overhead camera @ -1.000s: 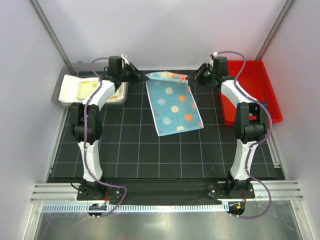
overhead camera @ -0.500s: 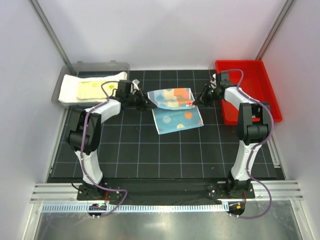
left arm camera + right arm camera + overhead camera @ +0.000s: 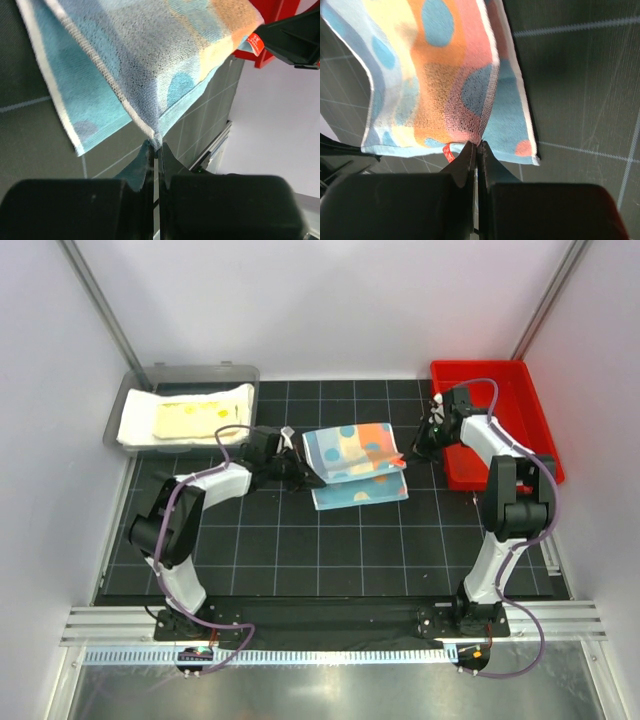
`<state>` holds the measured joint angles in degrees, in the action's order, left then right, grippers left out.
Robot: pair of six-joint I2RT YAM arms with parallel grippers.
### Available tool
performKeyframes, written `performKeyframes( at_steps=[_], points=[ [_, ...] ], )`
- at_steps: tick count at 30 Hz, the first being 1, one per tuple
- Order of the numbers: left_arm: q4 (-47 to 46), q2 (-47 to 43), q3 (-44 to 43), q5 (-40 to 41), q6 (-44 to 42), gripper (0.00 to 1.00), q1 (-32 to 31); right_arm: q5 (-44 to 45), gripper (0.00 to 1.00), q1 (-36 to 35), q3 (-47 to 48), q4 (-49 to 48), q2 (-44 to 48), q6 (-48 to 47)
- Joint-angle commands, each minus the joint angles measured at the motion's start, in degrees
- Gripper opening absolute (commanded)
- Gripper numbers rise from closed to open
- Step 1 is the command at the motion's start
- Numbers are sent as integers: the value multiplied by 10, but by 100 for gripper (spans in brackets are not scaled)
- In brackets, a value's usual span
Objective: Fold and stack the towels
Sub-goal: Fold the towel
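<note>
Three towels are counted, plus two containers and two grippers. The light-blue towel [image 3: 355,465] is found just past the middle of the black mat [image 3: 330,550], toward 12 o'clock. It is doubled over: a lower layer with pastel dots lies flat, and an upper layer with orange, yellow and blue patches is held above it. Looped terry pile and a white hem are made out, with a small red tag [image 3: 449,151] at one corner. The left gripper [image 3: 155,150] is clamped tight on the 9 o'clock corner, and the right gripper [image 3: 476,147] is pinched on the 3 o'clock corner. The pale yellow towel [image 3: 185,415] is seen folded flat in the grey tray [image 3: 200,372] at 10 o'clock. The red bin [image 3: 510,400] is placed at 2 o'clock.
</note>
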<state>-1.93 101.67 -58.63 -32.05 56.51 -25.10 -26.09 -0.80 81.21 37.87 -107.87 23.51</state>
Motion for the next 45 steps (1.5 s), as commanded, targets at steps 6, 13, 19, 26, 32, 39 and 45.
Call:
performKeyframes(
  at_steps=[6,13,19,26,32,39,45],
  points=[
    [-4,-13,34,44,-38,0,-10,-12,4,0,-77,0,41,-26],
    [18,-24,56,51,-62,0,-11,-38,23,0,-189,-71,94,28],
    [18,-24,60,51,-64,0,-11,-64,33,0,-260,-121,135,52],
    [18,-17,63,51,-67,0,-12,-54,33,0,-290,-138,142,52],
    [18,-2,70,62,-69,0,-14,9,33,-1,-272,-121,160,35],
    [18,13,72,65,-67,0,-14,17,33,-3,-266,-129,148,31],
    [18,17,70,64,-69,0,-14,13,33,-15,-264,-150,140,42]
  ],
)
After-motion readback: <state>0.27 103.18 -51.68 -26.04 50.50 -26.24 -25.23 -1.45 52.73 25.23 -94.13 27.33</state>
